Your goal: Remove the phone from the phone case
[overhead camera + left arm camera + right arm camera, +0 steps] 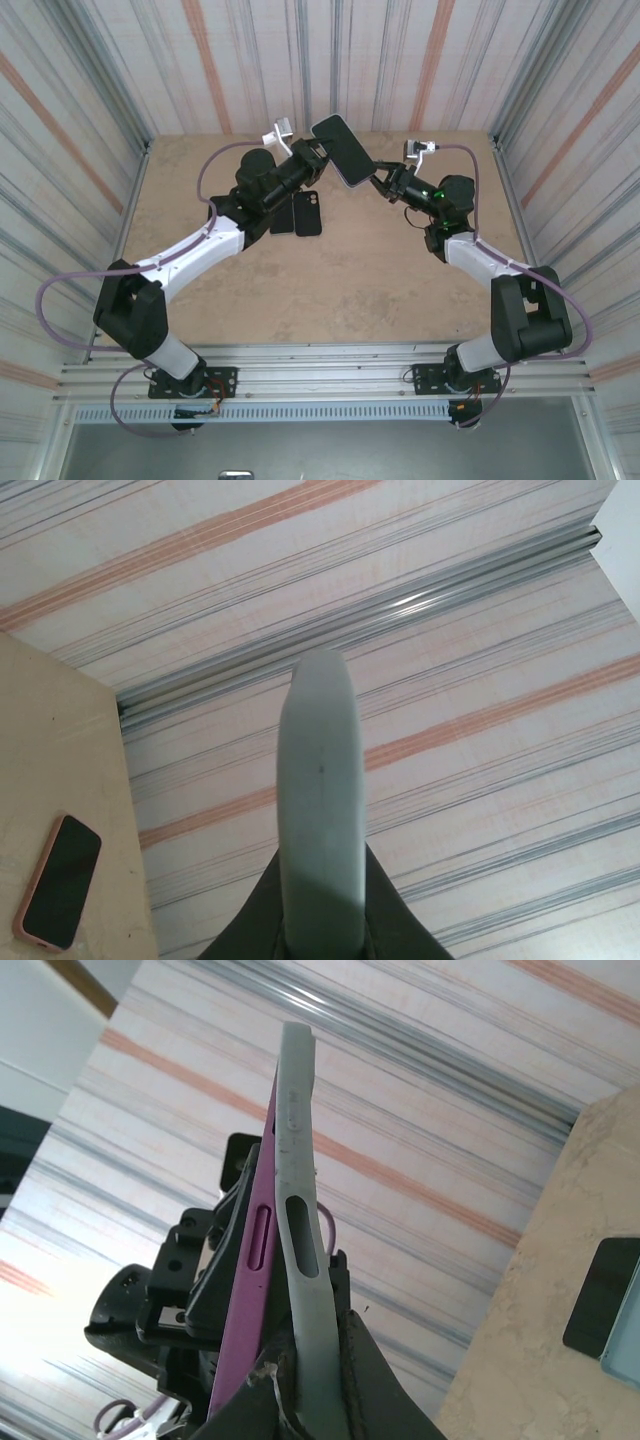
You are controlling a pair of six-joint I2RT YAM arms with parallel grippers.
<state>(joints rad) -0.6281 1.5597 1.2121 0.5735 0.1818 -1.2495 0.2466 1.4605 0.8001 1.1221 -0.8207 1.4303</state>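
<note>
A purple phone (pixel 252 1290) in a pale grey phone case (pixel 298 1190) is held up in the air between both arms, above the table's far middle (pixel 340 150). My right gripper (pixel 310 1355) is shut on the near edge of the case alone. There the case is peeled away from the phone, and a narrow gap runs between them. My left gripper (pixel 322 865) is shut across the other end, and the case's grey edge (pixel 320 780) rises between its fingers. From the right wrist its fingers (pixel 225 1250) clamp phone and case together.
Two dark phones or cases (pixel 298 213) lie side by side on the tan table (pixel 340 280) under the left arm. A pink-cased phone (pixel 58 882) and a pale blue-edged one (pixel 605 1300) also lie flat. Striped walls enclose the table.
</note>
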